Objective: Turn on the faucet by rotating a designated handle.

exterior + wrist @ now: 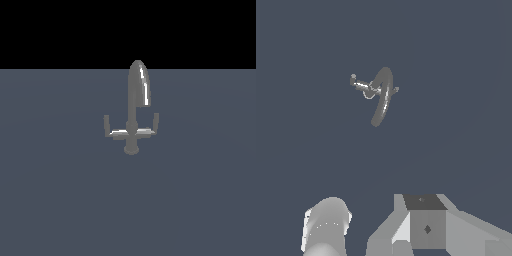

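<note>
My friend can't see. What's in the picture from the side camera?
A small grey faucet stands alone on a flat blue-grey floor, with a tall arched spout and two short levers with upturned tips. No robot hand shows here.

The hand [423, 227] is cut off at the wrist view's edge.

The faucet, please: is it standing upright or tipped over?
Upright: the faucet rises straight from its round base, both lever arms level, the handle untouched.

Glossy grey metal faucet [136, 107]
</note>
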Robot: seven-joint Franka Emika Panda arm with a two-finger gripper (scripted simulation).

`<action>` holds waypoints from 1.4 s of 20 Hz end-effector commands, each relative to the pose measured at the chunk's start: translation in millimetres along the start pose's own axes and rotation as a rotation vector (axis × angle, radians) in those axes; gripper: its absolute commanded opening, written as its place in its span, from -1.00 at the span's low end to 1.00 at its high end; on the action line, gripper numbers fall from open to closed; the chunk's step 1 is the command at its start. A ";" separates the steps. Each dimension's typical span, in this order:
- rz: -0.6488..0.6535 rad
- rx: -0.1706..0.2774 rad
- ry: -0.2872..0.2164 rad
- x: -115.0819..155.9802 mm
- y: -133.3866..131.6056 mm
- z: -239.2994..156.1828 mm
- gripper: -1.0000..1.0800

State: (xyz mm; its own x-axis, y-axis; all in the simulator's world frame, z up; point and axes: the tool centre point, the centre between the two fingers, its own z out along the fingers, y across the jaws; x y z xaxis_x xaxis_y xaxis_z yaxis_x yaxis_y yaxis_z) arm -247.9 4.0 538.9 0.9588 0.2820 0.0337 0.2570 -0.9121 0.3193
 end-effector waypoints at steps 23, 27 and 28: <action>-0.596 -0.449 -0.234 45.1 -25.6 -53.4 -1.00; -0.698 -0.501 -0.310 56.8 -32.9 -55.6 -1.00; -0.723 -0.512 -0.330 59.9 -34.7 -55.9 -1.00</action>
State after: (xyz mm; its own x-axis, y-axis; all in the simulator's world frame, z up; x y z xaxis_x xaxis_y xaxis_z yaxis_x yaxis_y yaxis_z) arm -209.8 65.1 582.9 0.6237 0.5647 -0.5405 0.7693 -0.3214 0.5521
